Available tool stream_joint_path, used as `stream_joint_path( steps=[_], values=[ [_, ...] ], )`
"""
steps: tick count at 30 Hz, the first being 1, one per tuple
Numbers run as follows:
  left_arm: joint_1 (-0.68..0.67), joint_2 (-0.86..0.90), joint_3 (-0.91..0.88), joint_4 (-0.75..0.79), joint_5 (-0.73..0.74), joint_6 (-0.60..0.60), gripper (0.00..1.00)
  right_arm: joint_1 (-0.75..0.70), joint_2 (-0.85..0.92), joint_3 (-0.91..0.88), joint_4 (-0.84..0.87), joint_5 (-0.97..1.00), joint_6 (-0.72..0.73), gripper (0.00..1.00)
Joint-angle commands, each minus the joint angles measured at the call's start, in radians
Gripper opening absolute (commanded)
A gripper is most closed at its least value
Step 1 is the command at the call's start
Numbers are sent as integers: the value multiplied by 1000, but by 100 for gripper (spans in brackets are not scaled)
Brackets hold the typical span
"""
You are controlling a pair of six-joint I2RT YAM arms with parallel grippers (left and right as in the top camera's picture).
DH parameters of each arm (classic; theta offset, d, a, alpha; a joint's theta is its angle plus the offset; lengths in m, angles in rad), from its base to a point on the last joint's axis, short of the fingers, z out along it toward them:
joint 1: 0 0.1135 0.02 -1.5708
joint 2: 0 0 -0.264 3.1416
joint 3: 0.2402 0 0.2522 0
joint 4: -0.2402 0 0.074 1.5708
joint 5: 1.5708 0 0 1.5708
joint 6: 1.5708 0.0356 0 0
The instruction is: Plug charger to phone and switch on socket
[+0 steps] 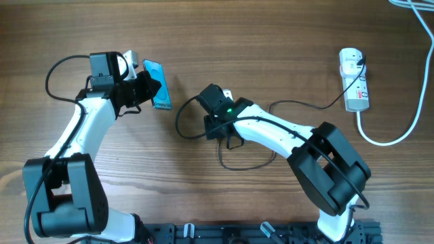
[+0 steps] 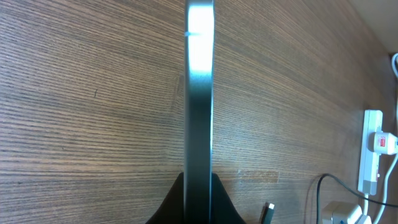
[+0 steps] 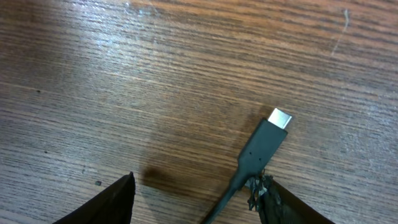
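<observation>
Left tool [image 1: 144, 89] pinches the phone [image 1: 158, 95], held on edge toward the bench's [image 1: 271, 41] far left side. Right tool [image 3: 198, 190] is spread wide at mid-bench. The charger [image 3: 264, 140] plug lies flat, its cable against 1 finger. The socket [image 1: 354, 80] sits near the far right corner.

The phone [image 1: 158, 87] sits left, the socket [image 1: 354, 81] far right, the charger [image 3: 262, 144] lying on the table [image 1: 203, 41] between them.

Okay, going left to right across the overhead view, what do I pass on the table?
phone → right gripper → socket → thick white cord. The charger is left out, since its cable runs across the whole middle.
</observation>
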Motion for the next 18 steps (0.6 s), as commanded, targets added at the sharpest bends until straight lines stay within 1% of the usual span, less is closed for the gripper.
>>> stream_joint_path(
  steps=[1, 2, 3, 4, 5, 6, 7, 8, 9, 10, 11, 12, 14, 18],
  values=[
    [-3, 0, 4, 10, 5, -6, 4, 0, 26, -16, -23, -21, 28, 62],
    [-3, 0, 4, 10, 5, -6, 4, 0, 26, -16, -20, -22, 27, 56],
    [-3, 0, 4, 10, 5, -6, 4, 0, 26, -16, -15, -31, 27, 47],
    [-3, 0, 4, 10, 5, -6, 4, 0, 26, -16, -6, -46, 27, 36],
    [-3, 0, 4, 10, 5, -6, 4, 0, 26, -16, 4, -66, 26, 13],
    [-3, 0, 4, 10, 5, -6, 4, 0, 26, -16, 7, -68, 27, 8],
    [-3, 0, 4, 11, 5, -6, 4, 0, 26, -16, 12, -69, 26, 11],
    [-3, 0, 4, 11, 5, -6, 4, 0, 26, -16, 18, -68, 11, 21],
    [-3, 0, 4, 14, 5, -5, 4, 0, 26, -16, 23, -65, -8, 27],
    [-3, 0, 4, 16, 5, -5, 4, 0, 26, -16, 26, -65, -14, 27],
    [-3, 0, 4, 19, 6, -5, 4, 0, 26, -16, 26, -66, -13, 20],
    [-3, 0, 4, 21, 6, -5, 4, -1, 23, -16, 26, -68, -13, 5],
    [-3, 0, 4, 22, 10, -5, 4, -8, 10, -16, 27, -95, -24, 4],
    [2, 0, 4, 34, 69, -5, 4, -45, -55, -16, 44, -217, -127, 4]
  ],
)
